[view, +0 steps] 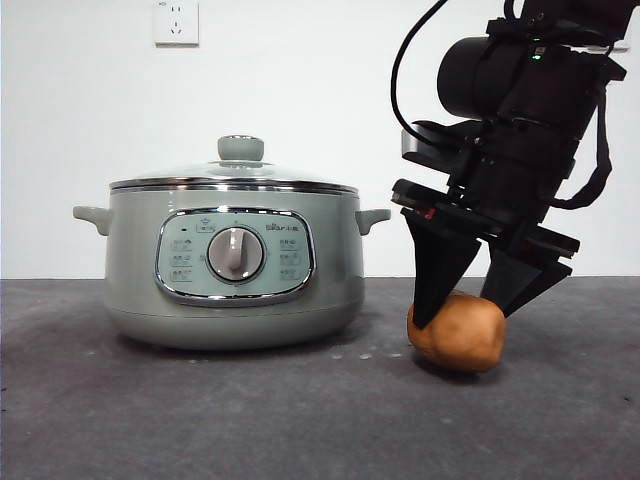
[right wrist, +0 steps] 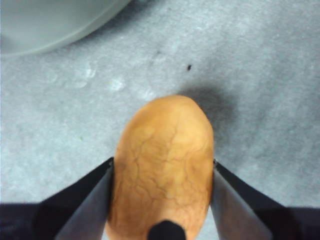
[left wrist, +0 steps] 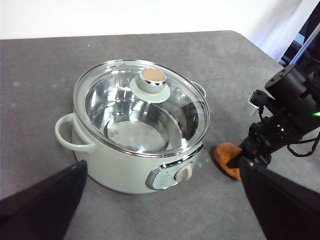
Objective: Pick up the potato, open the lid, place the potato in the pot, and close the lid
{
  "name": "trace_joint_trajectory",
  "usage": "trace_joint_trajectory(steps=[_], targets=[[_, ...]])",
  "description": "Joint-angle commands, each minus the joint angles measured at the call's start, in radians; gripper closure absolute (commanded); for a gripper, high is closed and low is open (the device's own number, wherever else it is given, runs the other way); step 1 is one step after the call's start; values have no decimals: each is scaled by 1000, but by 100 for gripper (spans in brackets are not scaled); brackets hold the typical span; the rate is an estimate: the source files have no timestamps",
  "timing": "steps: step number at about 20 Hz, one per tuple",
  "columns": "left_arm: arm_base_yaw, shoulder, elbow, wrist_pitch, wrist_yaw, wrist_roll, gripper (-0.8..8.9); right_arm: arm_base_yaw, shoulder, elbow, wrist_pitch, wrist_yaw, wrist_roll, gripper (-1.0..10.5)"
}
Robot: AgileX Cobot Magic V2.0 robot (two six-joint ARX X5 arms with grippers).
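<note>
The orange-brown potato [view: 462, 340] lies on the grey table to the right of the pot. My right gripper [view: 462, 312] comes down over it, one black jaw pressed against each side of the potato [right wrist: 162, 150]. The pale green pot [view: 235, 300] stands left of centre with its dial facing the front. The glass lid [view: 180, 178] with its green knob [view: 241, 148] sits shut on it. My left gripper [left wrist: 160, 170] is open and empty, held back from the pot [left wrist: 115, 167], looking down on the lid [left wrist: 115, 107]. The pot looks empty through the glass.
The grey table [view: 200, 420] meets a white wall behind, with a socket [view: 176, 22] high up. The right arm's black body and cables [view: 530, 100] fill the upper right. The table's far edge [left wrist: 150, 34] shows in the left wrist view.
</note>
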Motion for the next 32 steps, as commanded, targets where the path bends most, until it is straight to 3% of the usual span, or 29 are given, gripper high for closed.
trace_joint_trajectory(steps=[1,9,16,23,32], targets=[[-2,3,1,10,18,4,243,1,-19,3,3,6,10,963],[-15,78,5,64,18,1,243,1,-377,3,-98,10,3,963],[-137,327,169,145,-19,27,243,1,-664,3,-222,10,3,963],[-282,656,357,197,-200,119,243,1,-779,3,-336,10,7,963],[-340,909,373,388,-282,156,243,1,-810,3,-389,9,18,963]])
